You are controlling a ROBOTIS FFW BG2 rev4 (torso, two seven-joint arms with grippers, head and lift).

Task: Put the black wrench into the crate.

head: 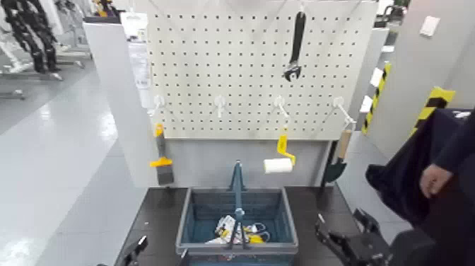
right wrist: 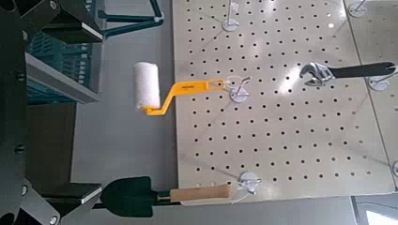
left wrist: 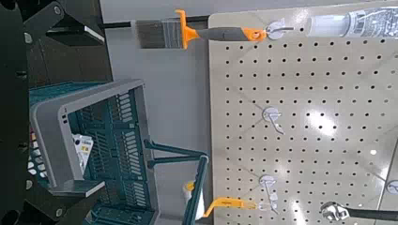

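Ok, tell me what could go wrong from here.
The black wrench hangs high on its hook, so the right gripper, low beside the crate, might brush the paint roller while rising. The crate's upright handle could catch the wrench as it is lowered.

A long, slim adjustable wrench (head: 296,44), black along its handle with a silvery head, hangs upright high on a pegboard, handle up and head down, to the right of the board's middle. Well below it, a blue-grey rectangular plastic crate (head: 239,221) with slatted sides, a grey rim and a raised central handle sits upright on the dark worktop (head: 156,219), holding a few small white and yellow items.
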